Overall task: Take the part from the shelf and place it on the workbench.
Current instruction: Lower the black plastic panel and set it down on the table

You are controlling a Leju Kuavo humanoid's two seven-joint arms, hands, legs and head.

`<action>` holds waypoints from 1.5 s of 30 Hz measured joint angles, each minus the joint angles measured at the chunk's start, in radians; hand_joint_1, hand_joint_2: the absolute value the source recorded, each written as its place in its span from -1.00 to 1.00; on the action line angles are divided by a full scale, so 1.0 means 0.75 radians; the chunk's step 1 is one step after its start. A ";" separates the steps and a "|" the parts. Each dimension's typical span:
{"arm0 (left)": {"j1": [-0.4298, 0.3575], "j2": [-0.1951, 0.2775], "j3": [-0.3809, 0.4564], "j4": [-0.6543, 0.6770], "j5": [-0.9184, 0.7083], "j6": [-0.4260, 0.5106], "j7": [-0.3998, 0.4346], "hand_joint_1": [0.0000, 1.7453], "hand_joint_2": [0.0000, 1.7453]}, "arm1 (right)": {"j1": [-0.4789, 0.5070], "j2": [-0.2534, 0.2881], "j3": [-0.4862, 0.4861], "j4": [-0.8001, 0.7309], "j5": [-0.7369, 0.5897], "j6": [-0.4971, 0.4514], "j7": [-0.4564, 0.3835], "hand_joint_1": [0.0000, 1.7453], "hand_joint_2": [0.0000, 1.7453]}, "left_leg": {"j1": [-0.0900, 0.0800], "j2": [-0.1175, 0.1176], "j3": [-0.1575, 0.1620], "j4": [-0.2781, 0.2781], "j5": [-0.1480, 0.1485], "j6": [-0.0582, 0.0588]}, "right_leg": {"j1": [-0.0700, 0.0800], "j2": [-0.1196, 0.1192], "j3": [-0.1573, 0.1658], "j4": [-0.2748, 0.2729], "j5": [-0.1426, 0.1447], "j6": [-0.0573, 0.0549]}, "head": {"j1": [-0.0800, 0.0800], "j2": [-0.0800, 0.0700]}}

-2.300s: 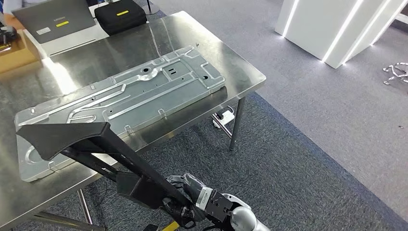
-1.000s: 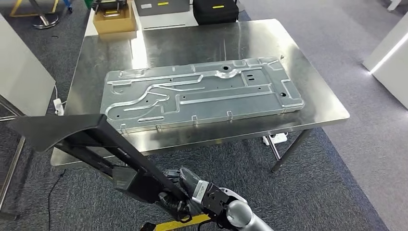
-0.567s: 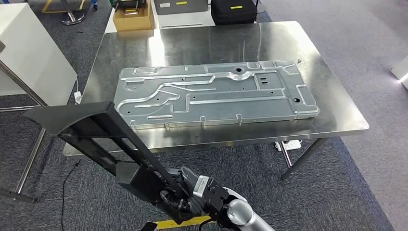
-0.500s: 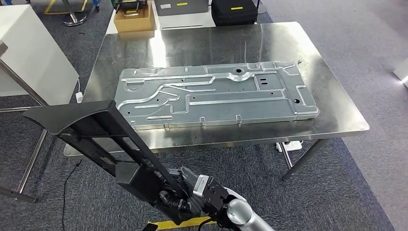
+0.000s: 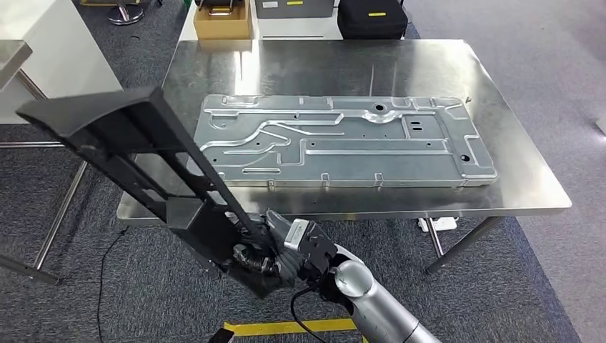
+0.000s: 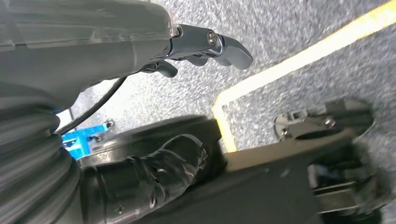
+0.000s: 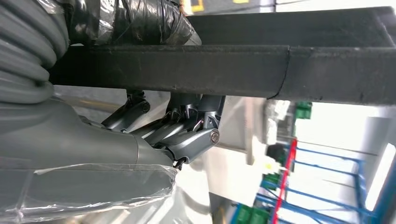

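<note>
right hand (image 5: 275, 250) nearest the camera in the head view, low in frame, fingers wrapped round the lower end of the black part (image 5: 136, 161). right wrist view confirms: the fingers (image 7: 187, 123) curl up against the underside of the dark bar (image 7: 233, 70), thumb on the other face. hand is clamped on the part.

left hand (image 6: 140, 182): left wrist view has it hanging over grey carpet (image 6: 289, 28) and a yellow floor line (image 6: 299, 58). its dark thumb lies against a dark object whose identity i cannot tell, upper fingers are extended over the carpet. whether it holds anything i cannot tell.

part: long black frame, broad flat head at the far end, open ribbed section mid-length, boxy block near the grip. it rises from the hand up and to the robot's left, tilted, held in the air, head end over the floor beside the near left corner of the workbench (image 5: 529, 193). not touching the bench.

handling, judged: looks stiff, moulded or metal, not fragile. grip is at 1 end, so the long overhang should lever hard on the wrist; likely to swing or droop. matte surface, probably not slippery. better hold would be nearer the middle block.

on the bench: large stamped metal panel (image 5: 343, 150) takes most of the top. free strip along the near edge is narrow. farther back, a cardboard box (image 5: 223, 21) and a black case (image 5: 371, 16).
</note>
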 joint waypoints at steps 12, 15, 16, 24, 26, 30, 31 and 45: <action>-0.009 -0.010 0.000 0.000 -0.028 -0.020 0.022 -1.00 1.00 | -0.211 0.026 -0.136 0.053 -0.033 -0.093 0.045 0.96 1.00 | -0.012 -0.020 -0.008 0.006 -0.003 -0.028 | 0.013 0.019 0.053 -0.181 0.130 -0.042 | -0.001 0.000; -0.011 -0.010 0.000 0.000 -0.042 -0.021 0.024 -1.00 1.00 | -0.297 0.038 -0.170 0.094 0.031 -0.177 0.062 0.96 1.00 | -0.008 -0.015 -0.072 0.144 -0.085 -0.045 | 0.003 0.013 0.062 -0.198 0.139 -0.057 | -0.002 0.000; -0.011 -0.009 0.000 0.000 -0.047 -0.022 0.025 -1.00 1.00 | -0.331 0.042 -0.177 0.114 0.080 -0.227 0.068 0.96 1.00 | -0.006 -0.013 -0.114 0.231 -0.125 -0.050 | 0.003 0.012 0.062 -0.198 0.139 -0.060 | -0.003 0.000; -0.018 -0.009 -0.001 0.000 -0.090 -0.046 0.032 -1.00 1.00 | -0.546 0.066 -0.158 0.269 0.755 -0.779 0.186 0.96 1.00 | 0.000 -0.003 -0.029 0.030 0.005 -0.055 | 0.008 0.011 0.047 -0.165 0.123 -0.038 | -0.002 0.000; -0.021 -0.010 -0.003 0.000 -0.103 -0.050 0.038 -1.00 1.00 | -0.581 0.076 -0.133 0.322 0.919 -0.880 0.232 0.96 1.00 | -0.003 -0.006 -0.028 0.020 0.003 -0.038 | 0.010 0.010 0.044 -0.165 0.125 -0.027 | -0.001 0.000; -0.028 -0.013 -0.008 0.000 -0.133 -0.067 0.048 -1.00 1.00 | -0.634 0.102 -0.078 0.465 1.255 -1.050 0.331 0.96 1.00 | 0.003 -0.008 -0.021 0.007 0.012 -0.007 | 0.002 0.010 -0.013 -0.042 0.052 -0.005 | -0.001 0.000; -0.031 -0.013 -0.010 0.000 -0.139 -0.070 0.050 -1.00 1.00 | -0.644 0.107 -0.064 0.503 1.320 -1.080 0.351 0.96 1.00 | 0.002 -0.008 -0.021 0.007 0.012 -0.002 | 0.002 0.011 -0.052 0.040 0.014 -0.002 | -0.001 0.000; -0.033 -0.026 -0.033 0.000 -0.178 -0.091 0.049 -1.00 1.00 | -0.684 0.211 0.050 0.927 1.849 -1.261 0.556 0.96 1.00 | -0.001 -0.013 -0.065 0.107 -0.065 -0.053 | 0.003 0.012 0.030 -0.189 0.156 -0.056 | -0.002 0.000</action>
